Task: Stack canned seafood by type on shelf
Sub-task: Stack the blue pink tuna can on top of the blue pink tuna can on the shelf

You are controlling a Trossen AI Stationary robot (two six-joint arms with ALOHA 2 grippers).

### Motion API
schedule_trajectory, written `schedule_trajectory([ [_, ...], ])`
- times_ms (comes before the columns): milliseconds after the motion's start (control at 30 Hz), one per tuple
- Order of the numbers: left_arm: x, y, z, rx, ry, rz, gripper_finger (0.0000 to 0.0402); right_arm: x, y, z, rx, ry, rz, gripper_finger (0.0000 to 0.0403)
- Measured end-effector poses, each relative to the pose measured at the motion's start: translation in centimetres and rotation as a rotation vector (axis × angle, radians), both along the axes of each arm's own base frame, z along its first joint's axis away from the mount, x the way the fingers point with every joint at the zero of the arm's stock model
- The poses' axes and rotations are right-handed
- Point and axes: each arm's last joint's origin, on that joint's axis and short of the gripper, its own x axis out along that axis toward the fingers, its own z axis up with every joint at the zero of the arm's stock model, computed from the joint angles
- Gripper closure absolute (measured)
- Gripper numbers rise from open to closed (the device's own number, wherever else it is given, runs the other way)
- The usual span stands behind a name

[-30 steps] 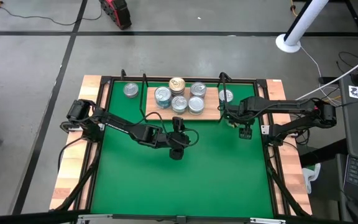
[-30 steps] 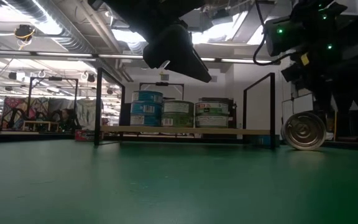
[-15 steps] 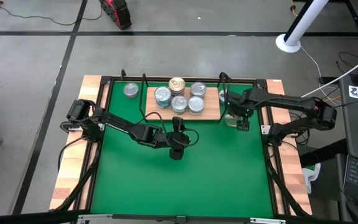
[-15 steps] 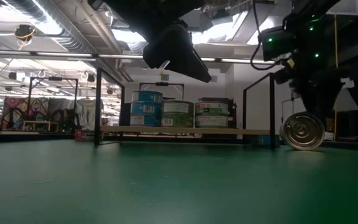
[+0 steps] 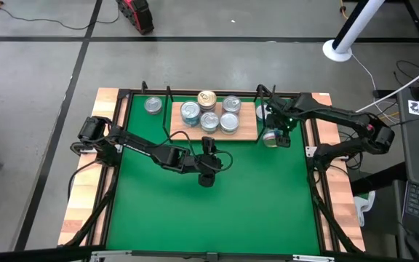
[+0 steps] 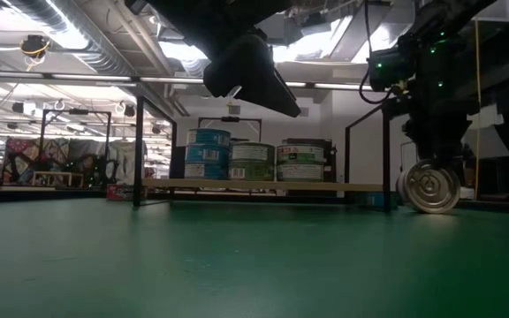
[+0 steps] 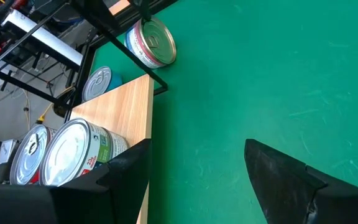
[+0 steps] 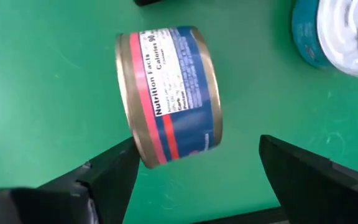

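A tin [image 8: 168, 96] lying on its edge is framed just ahead of the right gripper [image 8: 191, 177], fingers spread wide, its axis across the gap.

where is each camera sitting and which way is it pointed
High view: overhead, straight down on the green mat, shelf, both arms.
Low view: mat level, facing the shelf; arms overhead.
Left wrist view: over the mat beside the shelf; open left gripper.
Right wrist view: down on the tipped can; open right gripper.
High, low and right wrist views share that can.
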Motion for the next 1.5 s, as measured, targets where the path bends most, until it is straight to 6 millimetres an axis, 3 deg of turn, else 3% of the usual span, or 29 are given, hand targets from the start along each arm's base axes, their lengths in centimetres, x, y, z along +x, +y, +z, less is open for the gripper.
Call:
schedule_trajectory([
  [200,0.0,0.0,0.0,0.0,0.0,0.0,0.0149,0.1,0.1,0.0,0.039,-0.034,0.104,0.0077],
  [567,0.0,0.0,0.0,-0.001,0.0,0.001,0.0149,0.4,-0.1,0.0,0.024,-0.072,0.138,0.0077],
  [900,0.0,0.0,0.0,-0.003,-0.001,0.002,0.0149,1.2,-0.6,-1.7,0.097,-0.015,0.137,0.0081],
  [1067,0.0,0.0,0.0,-0.002,-0.001,0.002,0.0149,1.3,-0.6,-2.1,0.117,0.01,0.135,0.0123],
  [1300,0.0,0.0,0.0,-0.001,0.0,0.001,0.0149,0.9,-0.4,-2.1,0.147,0.047,0.132,0.022],
  [1500,0.0,0.0,0.0,-0.002,-0.002,0.001,0.0149,0.3,0.1,-2.0,0.198,0.106,0.067,0.0222],
])
